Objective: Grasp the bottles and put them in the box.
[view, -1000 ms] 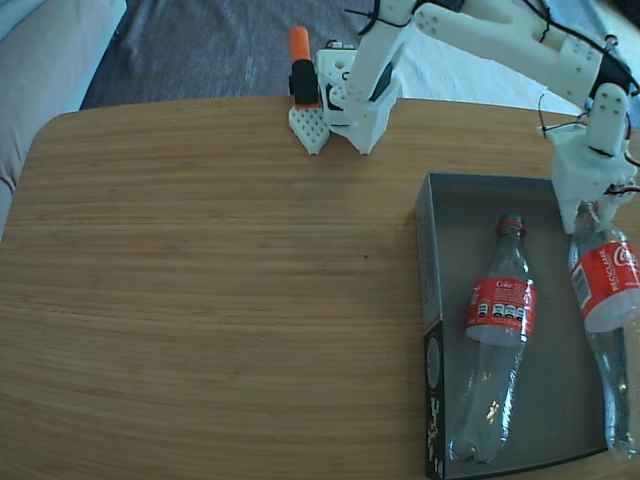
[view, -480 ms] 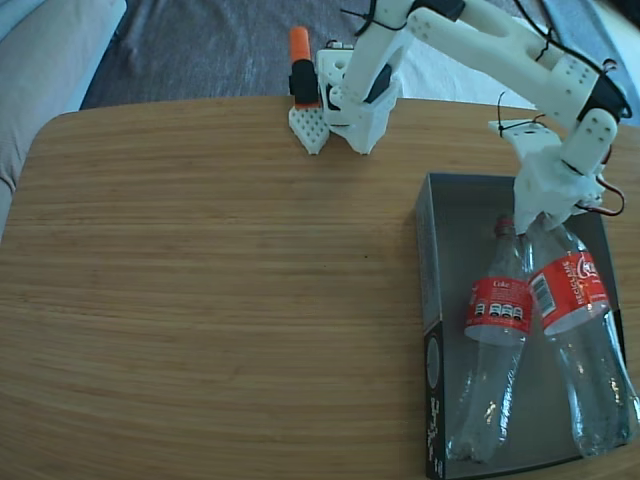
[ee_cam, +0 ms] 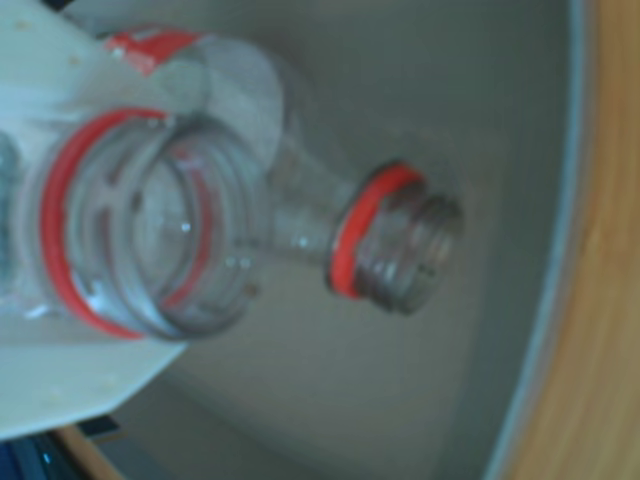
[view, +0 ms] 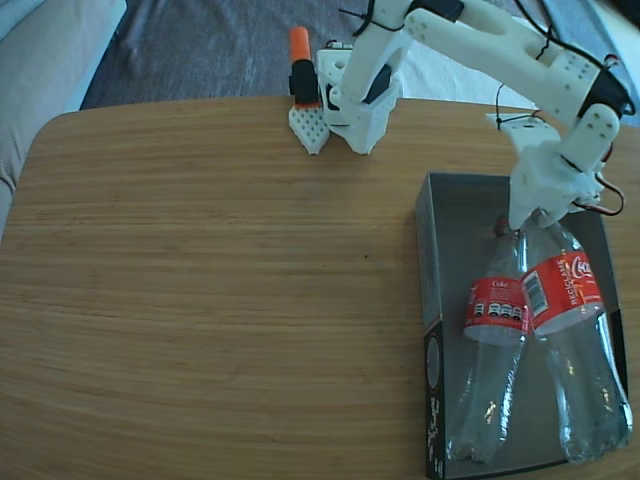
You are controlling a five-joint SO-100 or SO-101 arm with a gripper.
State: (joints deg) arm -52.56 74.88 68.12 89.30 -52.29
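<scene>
White gripper [view: 528, 215] of mine is clamped on the neck of one bottle [view: 572, 330], which slants down from it into the box [view: 432, 290]. Just right of my fingers, the second bottle [view: 492, 350] lies flat inside, touching the held one.

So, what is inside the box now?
Two clear bottles: one lies flat on the grey floor of the box, the other is held at its neck. The jaws hide that neck; the box's lower end is in frame.
</scene>
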